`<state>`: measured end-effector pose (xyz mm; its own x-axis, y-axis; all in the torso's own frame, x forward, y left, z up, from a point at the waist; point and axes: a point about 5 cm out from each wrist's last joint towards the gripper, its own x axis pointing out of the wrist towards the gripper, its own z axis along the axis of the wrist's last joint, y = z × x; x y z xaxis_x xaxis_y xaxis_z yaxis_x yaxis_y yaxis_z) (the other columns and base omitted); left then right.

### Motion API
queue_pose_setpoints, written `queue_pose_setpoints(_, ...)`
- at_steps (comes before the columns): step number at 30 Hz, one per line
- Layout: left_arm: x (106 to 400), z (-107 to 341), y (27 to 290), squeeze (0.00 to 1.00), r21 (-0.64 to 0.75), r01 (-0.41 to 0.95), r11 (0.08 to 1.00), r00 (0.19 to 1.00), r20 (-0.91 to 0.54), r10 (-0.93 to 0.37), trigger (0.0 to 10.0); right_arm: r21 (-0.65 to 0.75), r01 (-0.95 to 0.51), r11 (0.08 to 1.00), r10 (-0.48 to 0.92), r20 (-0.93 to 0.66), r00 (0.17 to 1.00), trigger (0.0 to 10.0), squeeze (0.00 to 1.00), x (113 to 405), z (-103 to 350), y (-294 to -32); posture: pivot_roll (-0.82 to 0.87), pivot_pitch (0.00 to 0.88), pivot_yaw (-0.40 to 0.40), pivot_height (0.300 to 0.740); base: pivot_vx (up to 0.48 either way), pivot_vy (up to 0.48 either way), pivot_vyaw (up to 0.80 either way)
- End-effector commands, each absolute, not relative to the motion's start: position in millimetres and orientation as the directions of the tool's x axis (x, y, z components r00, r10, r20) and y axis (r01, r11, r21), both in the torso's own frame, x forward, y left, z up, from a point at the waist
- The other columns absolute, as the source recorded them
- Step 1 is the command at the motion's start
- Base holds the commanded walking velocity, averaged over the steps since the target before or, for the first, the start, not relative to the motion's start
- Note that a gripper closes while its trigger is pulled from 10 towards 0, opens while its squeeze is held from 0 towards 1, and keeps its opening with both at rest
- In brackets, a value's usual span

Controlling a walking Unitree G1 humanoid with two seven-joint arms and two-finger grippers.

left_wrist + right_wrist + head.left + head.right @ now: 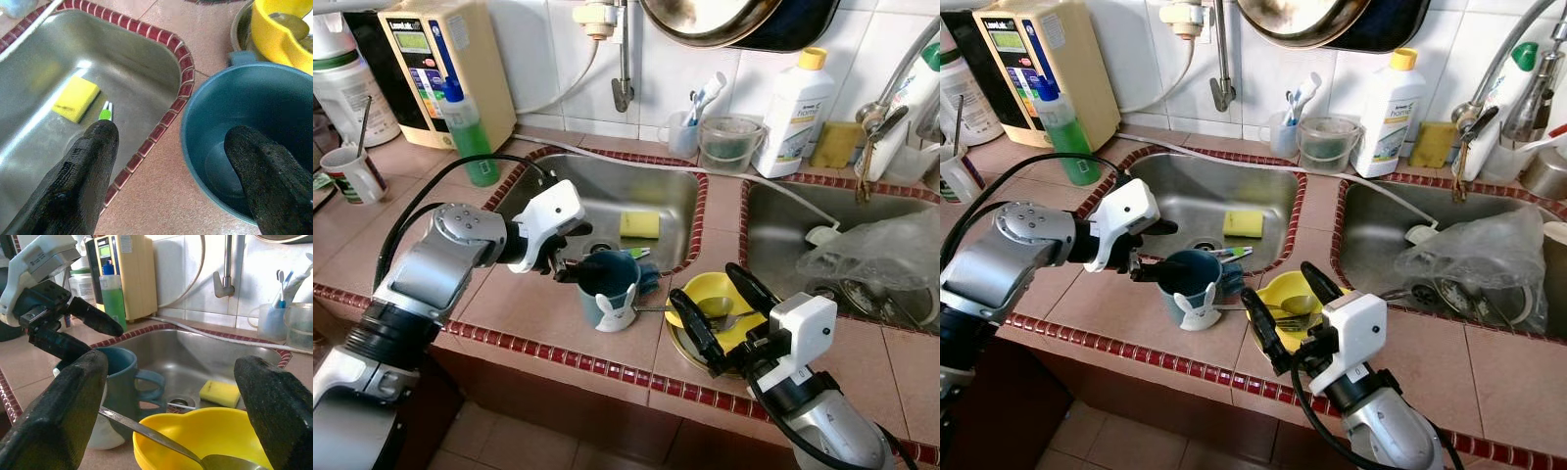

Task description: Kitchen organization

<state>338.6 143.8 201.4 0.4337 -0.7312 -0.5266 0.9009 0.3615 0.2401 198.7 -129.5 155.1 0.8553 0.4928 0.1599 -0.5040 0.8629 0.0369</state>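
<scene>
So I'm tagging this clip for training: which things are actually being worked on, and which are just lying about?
In hand:
- blue mug, left gripper straddling its rim
- yellow bowl with spoon, right gripper open around it

Lying about:
- yellow sponge in the sink
- green soap bottle
- white detergent bottle
- plastic bag

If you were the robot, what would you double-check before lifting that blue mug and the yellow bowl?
1. Left gripper straddles the blue mug rim, one finger inside, one outside: ok.
2. Fingers closed on the mug wall: not ok, a gap shows on the left wrist view.
3. Mug empty: ok, its bottom looks bare.
4. Right gripper open around the yellow bowl: ok, fingers spread on either side.
5. Spoon lies in the bowl with its handle toward the mug; may slide when lifted: not ok.
6. Left sink free for setting down: ok, it holds a yellow sponge and a small green-handled item.
</scene>
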Motion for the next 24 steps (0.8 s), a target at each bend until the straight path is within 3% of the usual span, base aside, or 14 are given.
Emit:
queue_pose_setpoints(1, 341, 201, 143, 0.00, 0.243, 0.904, 0.353, 0.428, -0.554, -0.714, 10.0, 0.033, -0.508, 0.861, 0.496, 0.172, 0.851, 10.0, 0.00, 197, 160, -128, -0.03, 0.038, 0.087, 0.740, 0.000, 0.000, 0.00)
queue_pose_setpoints(12, 344, 202, 135, 0.00, 0.239, 0.919, 0.315, 0.395, -0.577, -0.715, 10.0, 0.044, -0.516, 0.856, 0.502, 0.171, 0.848, 10.0, 0.00, 193, 161, -123, -0.03, 0.046, 0.107, 0.740, 0.000, 0.000, 0.00)
queue_pose_setpoints(13, 344, 202, 135, 0.00, 0.240, 0.920, 0.311, 0.393, -0.578, -0.715, 8.5, 0.045, -0.514, 0.857, 0.500, 0.171, 0.849, 10.0, 0.00, 193, 161, -123, -0.03, 0.048, 0.111, 0.740, 0.000, 0.000, 0.00)
queue_pose_setpoints(15, 344, 204, 134, 0.00, 0.238, 0.923, 0.301, 0.384, -0.578, -0.720, 1.4, 0.047, -0.512, 0.858, 0.498, 0.171, 0.850, 10.0, 0.00, 193, 161, -122, -0.03, 0.050, 0.114, 0.740, 0.000, 0.000, 0.00)
queue_pose_setpoints(16, 344, 204, 134, 0.00, 0.240, 0.924, 0.298, 0.382, -0.578, -0.721, 0.0, 0.049, -0.512, 0.857, 0.498, 0.172, 0.850, 10.0, 0.00, 192, 161, -122, -0.03, 0.050, 0.114, 0.740, 0.000, 0.000, 0.00)
queue_pose_setpoints(24, 344, 205, 135, 0.00, 0.234, 0.931, 0.280, 0.365, -0.588, -0.722, 0.0, 0.086, -0.547, 0.833, 0.531, 0.157, 0.833, 10.0, 0.00, 187, 159, -117, -0.03, 0.057, 0.116, 0.740, 0.000, 0.000, 0.00)
